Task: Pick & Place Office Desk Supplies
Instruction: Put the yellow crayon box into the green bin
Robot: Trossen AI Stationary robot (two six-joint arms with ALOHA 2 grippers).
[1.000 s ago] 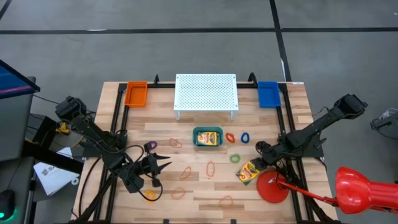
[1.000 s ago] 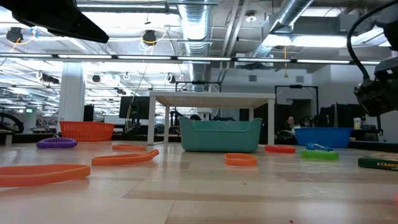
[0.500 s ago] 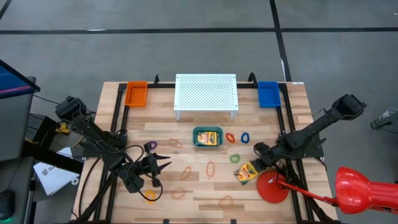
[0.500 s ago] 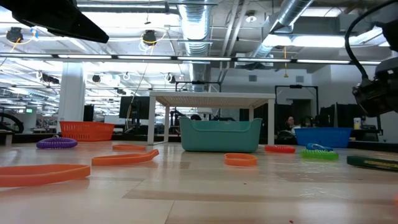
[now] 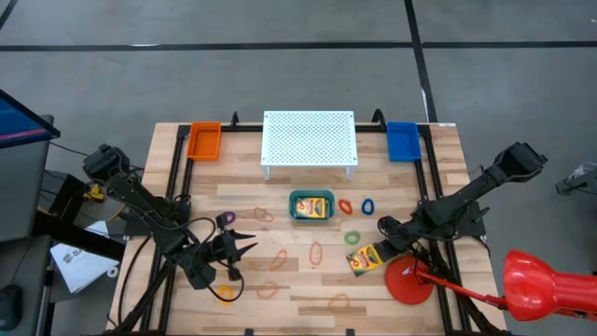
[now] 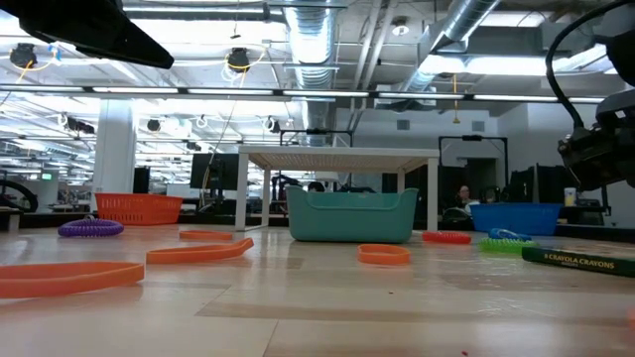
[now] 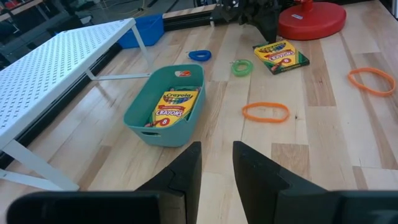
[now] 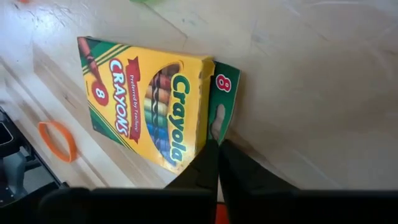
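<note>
The right claw [image 5: 381,250] is sitting low over the desk [image 5: 298,308], its fingers clenched tight together at the flap end of a crayon box [image 5: 365,261]. The wrist view shows the fingertips [image 8: 214,163] meeting right at the green hang tab; whether they are pinching it cannot be told. This box is lying flat, just beside the red disc [image 5: 408,280], on the side toward the teal bin [image 5: 312,206]. A second crayon box [image 7: 172,106] is lying inside that teal bin. Rubber bands are scattered around the bin: a red one [image 5: 345,207] and a blue one [image 5: 367,204] just beside it, a green one [image 5: 352,238] near the loose box. The left claw [image 5: 244,247] is hanging released, holding nothing, well apart from the bin, near a purple band [image 5: 226,219].
</note>
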